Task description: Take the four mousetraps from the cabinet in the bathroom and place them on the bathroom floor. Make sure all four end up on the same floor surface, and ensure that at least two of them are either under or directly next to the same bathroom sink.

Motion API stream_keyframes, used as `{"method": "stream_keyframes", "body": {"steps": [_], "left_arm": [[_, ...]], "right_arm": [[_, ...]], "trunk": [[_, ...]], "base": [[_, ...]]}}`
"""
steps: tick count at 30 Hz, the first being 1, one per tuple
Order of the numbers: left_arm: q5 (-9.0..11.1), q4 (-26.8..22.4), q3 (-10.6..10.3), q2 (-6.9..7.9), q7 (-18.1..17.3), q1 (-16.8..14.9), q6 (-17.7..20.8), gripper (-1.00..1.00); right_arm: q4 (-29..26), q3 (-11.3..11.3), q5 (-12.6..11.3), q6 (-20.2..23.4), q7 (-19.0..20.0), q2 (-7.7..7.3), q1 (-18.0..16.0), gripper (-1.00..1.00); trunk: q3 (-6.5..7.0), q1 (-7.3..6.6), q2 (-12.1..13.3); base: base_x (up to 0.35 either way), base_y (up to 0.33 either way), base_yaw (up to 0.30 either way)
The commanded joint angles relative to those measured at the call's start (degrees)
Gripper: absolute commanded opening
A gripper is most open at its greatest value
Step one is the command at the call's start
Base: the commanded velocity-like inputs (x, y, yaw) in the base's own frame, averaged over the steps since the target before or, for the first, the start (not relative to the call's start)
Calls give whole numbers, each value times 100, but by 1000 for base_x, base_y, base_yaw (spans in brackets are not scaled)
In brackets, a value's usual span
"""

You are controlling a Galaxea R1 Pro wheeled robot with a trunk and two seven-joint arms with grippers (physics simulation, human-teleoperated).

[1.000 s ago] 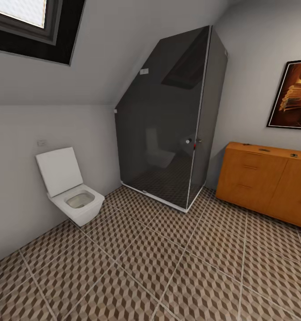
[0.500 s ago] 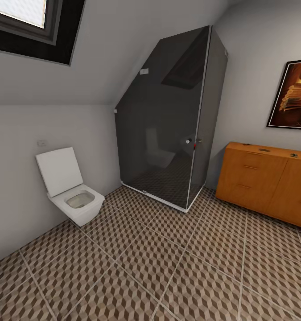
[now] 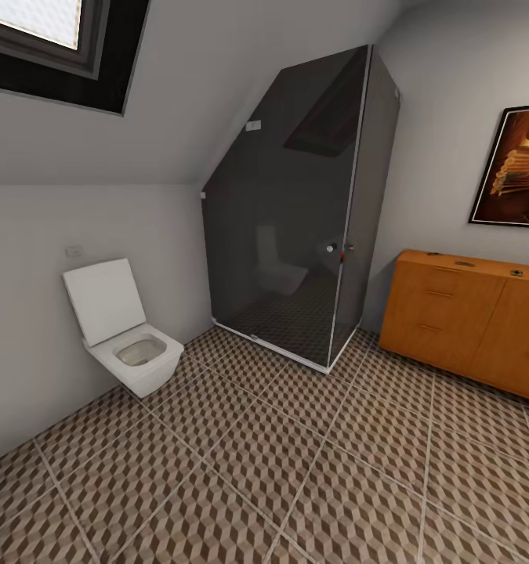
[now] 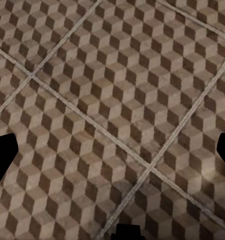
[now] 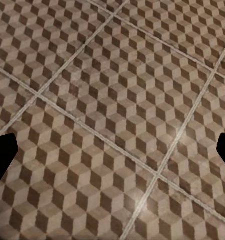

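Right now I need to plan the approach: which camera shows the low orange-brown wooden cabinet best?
The head view: the orange-brown wooden cabinet stands against the right wall, its drawer fronts and thin bar handles visible, though the frame edge cuts it off. Both wrist views look down at the cube-patterned tiled floor instead.

left gripper (image 4: 112, 150): jaws spread wide, nothing between | right gripper (image 5: 112, 150): jaws spread wide, nothing between
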Motion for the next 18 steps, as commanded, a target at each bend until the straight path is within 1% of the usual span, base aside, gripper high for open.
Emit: {"method": "stream_keyframes", "body": {"steps": [1,7,12,18], "left_arm": [[1,-6,1,-2,12,2,-7,100],[3,19,-13,-7,-5,1,-8,100],[-11,105,-11,-63,-4,1,-14,100],[3,133,1,-88,19,1,-2,100]], "right_arm": [[1,2,4,-14,-16,0,-2,100],[5,4,3,-35,-17,-2,-3,100],[1,11,3,-189,-17,-1,-3,100],[5,26,-4,-241,-14,7,-1,100]], "trunk": [[-4,0,-3],[-4,0,-3],[-4,0,-3],[-4,0,-3]], "base": [[0,0,0],[0,0,0],[0,0,0],[0,0,0]]}}
